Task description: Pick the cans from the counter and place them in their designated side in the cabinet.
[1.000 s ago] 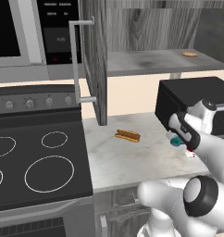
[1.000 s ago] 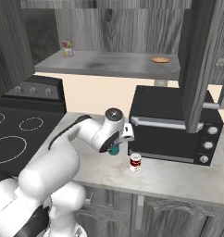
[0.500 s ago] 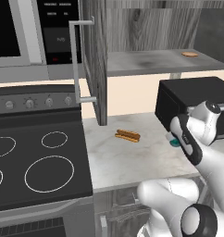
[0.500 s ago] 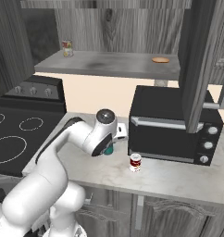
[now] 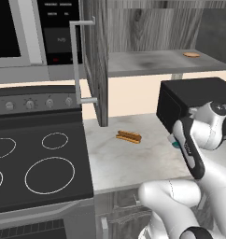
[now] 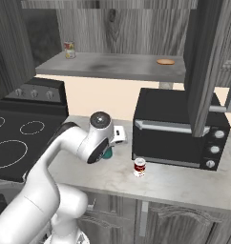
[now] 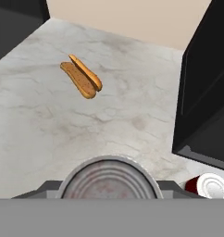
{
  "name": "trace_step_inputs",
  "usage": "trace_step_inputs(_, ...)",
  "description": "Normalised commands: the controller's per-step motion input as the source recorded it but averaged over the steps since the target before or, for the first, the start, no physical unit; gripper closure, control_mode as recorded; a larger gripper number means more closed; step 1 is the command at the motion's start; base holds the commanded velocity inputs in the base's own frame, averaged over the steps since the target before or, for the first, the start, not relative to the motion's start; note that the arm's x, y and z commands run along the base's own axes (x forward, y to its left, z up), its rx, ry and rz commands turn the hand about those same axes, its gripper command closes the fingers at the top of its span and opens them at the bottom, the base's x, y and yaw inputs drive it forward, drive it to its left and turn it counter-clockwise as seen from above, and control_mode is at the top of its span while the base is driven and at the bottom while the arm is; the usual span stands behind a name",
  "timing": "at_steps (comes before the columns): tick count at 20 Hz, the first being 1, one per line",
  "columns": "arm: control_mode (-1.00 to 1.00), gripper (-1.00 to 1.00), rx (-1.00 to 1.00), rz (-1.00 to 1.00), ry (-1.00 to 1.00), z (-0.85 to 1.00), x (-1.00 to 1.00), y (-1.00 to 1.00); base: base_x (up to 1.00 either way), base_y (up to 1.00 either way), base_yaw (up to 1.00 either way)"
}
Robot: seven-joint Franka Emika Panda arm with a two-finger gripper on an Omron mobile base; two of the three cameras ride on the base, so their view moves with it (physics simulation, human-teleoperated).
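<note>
My gripper [image 5: 173,141] is shut on the teal can [image 6: 108,154], low over the counter [image 5: 133,161] in front of the black oven's left end. In the hand view the can's silver top [image 7: 109,180] sits between my fingertips [image 7: 45,187]. Whether the can touches the worktop I cannot tell. The red can with a white band [image 6: 140,167] stands on the counter to the right, before the oven; its top shows at the hand view's lower right [image 7: 211,186]. The cabinet's grey shelf [image 6: 112,64] runs above, and its left door [image 5: 96,60] stands open with a silver bar handle [image 5: 77,60].
A hot dog in a bun [image 5: 128,137] lies on the counter left of my hand. The black oven [image 6: 179,128] blocks the right. The stovetop [image 5: 35,163] is at the left. On the shelf stand a small can [image 6: 68,49] at its left end and a flat brown disc [image 6: 165,61] at its right.
The arm has swung and the hand, with the teal can in it, has shifted a little to the left, away from the oven. The red can and hot dog have not moved.
</note>
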Motion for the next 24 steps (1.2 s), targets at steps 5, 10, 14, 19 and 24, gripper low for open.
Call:
trace_step_inputs(5, -1.00, 1.00, 0.01, 0.00, 0.00, 0.12, -0.17, 0.00, 0.00, 0.00, 0.00)
trace_step_inputs(10, -1.00, 1.00, 0.04, 0.05, -0.02, 0.00, -0.07, -0.05, 0.00, 0.00, 0.00)
trace_step_inputs(14, -1.00, 1.00, 0.11, -0.03, -0.01, 0.10, -0.04, -0.01, 0.00, 0.00, 0.00)
trace_step_inputs(19, -1.00, 1.00, 0.06, -0.08, 0.00, 0.24, -0.04, 0.00, 0.00, 0.00, 0.00)
trace_step_inputs(24, -1.00, 1.00, 0.01, -0.11, 0.00, 0.35, -0.04, 0.05, 0.00, 0.00, 0.00)
